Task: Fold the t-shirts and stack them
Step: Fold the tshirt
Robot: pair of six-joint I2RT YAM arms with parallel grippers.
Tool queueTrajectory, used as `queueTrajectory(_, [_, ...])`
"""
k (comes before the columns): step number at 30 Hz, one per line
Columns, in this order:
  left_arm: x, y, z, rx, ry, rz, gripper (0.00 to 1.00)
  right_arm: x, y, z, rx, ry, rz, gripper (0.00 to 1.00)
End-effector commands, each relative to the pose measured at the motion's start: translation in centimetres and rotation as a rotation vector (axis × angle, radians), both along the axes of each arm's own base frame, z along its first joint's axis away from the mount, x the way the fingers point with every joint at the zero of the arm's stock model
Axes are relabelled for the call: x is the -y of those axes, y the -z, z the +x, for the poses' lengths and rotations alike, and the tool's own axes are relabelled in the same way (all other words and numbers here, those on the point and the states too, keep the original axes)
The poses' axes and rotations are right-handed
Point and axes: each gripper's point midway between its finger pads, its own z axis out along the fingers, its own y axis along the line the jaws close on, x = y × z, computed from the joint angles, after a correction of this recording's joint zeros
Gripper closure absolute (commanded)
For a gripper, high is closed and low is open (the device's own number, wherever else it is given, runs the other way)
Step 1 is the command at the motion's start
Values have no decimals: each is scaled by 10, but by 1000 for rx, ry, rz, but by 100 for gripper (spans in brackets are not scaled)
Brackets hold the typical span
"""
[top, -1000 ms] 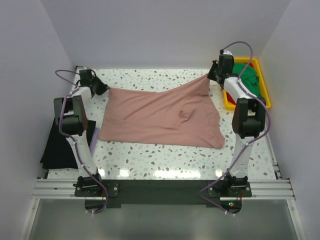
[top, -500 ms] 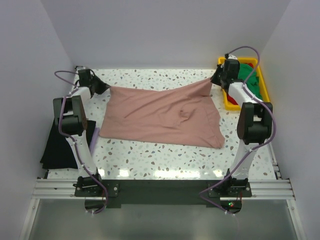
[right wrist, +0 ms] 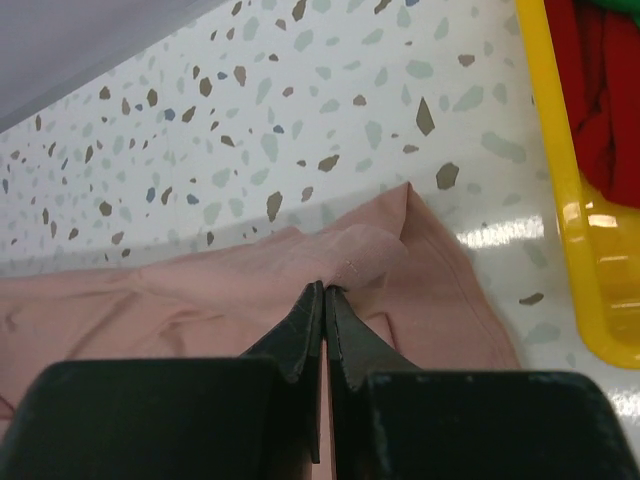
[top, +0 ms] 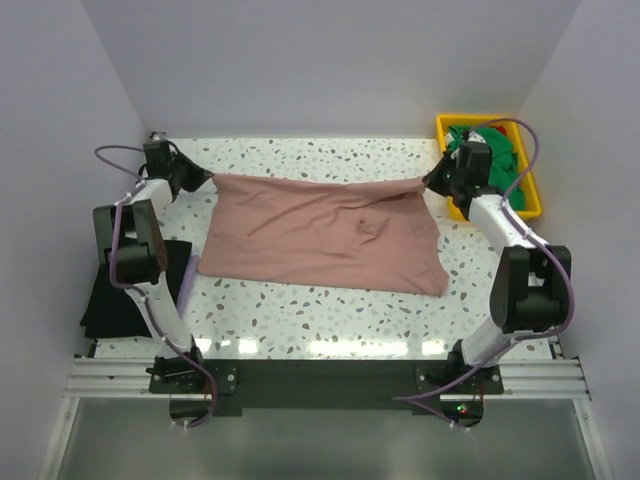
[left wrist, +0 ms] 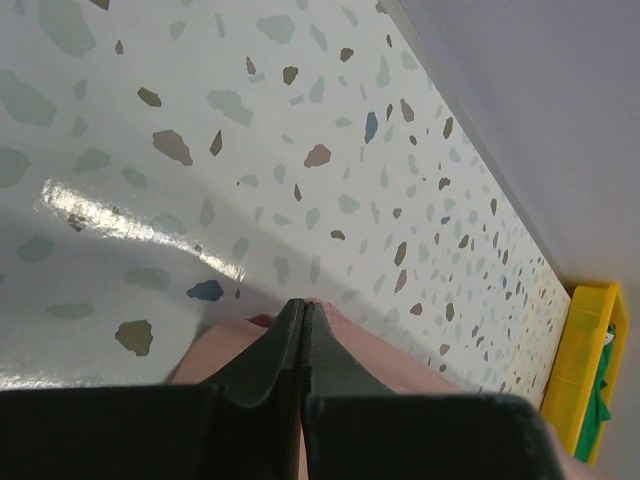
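Now the pink t-shirt [top: 320, 235] lies spread wide across the middle of the speckled table [top: 330, 310], its near edge flat and its far edge pulled into a line between the two arms. The left gripper [top: 208, 180] is clamped tight on the far left corner of the cloth; in the left wrist view its fingers meet with a sliver of pink pinched at their tips. The right gripper [top: 430, 183] is closed the same way on the far right corner, where the fabric bunches into a small fold just ahead of the fingertips. A yellow tray [top: 441, 124] sits at the far right corner of the table, holding a green t-shirt [top: 508, 160] and a red t-shirt [right wrist: 600, 90]. A black t-shirt [top: 115, 290] lies at the left edge, beside the left arm.
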Motion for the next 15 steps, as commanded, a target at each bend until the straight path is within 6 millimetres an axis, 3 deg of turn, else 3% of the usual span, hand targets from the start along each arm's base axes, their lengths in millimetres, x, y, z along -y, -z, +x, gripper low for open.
queueTrajectory(1, [-9, -46, -2, 106, -10, 16, 100, -7, -14, -21, 25, 2, 75, 100])
queueTrajectory(4, [-10, -51, -12, 107, -13, 18, 100, -7, -5, -44, -5, 15, 82, 100])
queueTrajectory(7, [-9, -53, -23, 98, -12, 20, 100, -4, -8, -60, -9, 27, 76, 100])
queueTrajectory(15, [-4, -33, -59, 27, -29, 6, 100, -10, -3, -106, -14, 28, 121, 100])
